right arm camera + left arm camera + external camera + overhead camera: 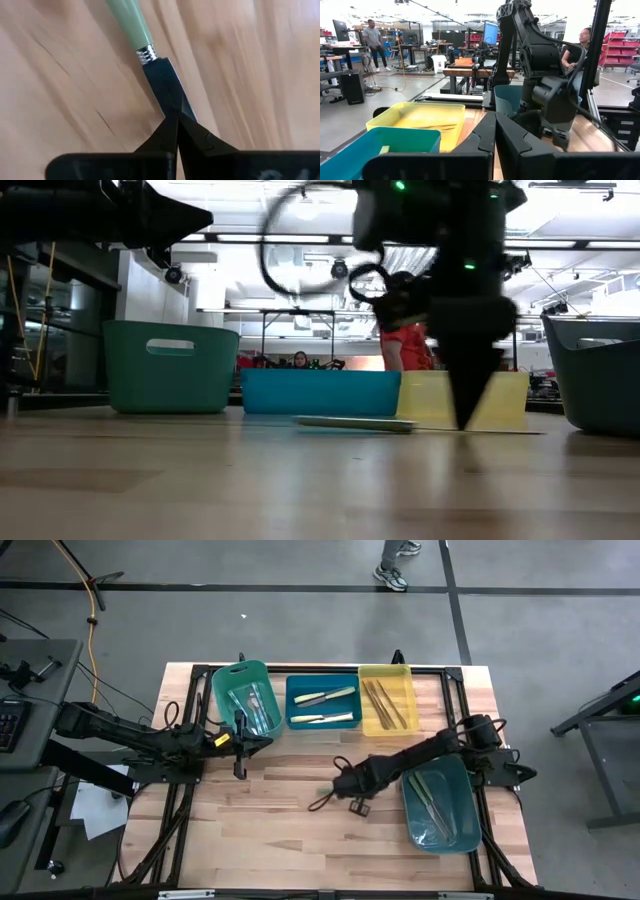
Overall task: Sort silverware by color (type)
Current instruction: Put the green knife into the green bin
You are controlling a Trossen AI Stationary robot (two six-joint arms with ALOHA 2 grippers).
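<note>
A utensil with a pale green handle (131, 22), a silvery collar and a dark, shiny blade lies flat on the wooden table; in the low view it shows as a thin strip (355, 422). My right gripper (176, 117) (346, 786) (465, 420) points straight down at it, shut, its tips over the blade just behind the collar. My left gripper (262, 743) (495, 122) hovers shut and level beside the green bin (240, 680), holding nothing. More silverware lies in the bins. My right gripper comes from above with its shut fingertips (197, 137) over the blade (162, 82) of the green-handled utensil, a little behind the collar. The utensil lies flat on the table. Whether the tips touch the blade I cannot tell.
Three bins stand along the far edge: the green one holds clear utensils (257, 710), the blue bin (300, 686) pale yellow ones, the yellow bin (372, 674) brownish ones. A teal bin (462, 780) at the near right holds green ones. People show beyond the table.
</note>
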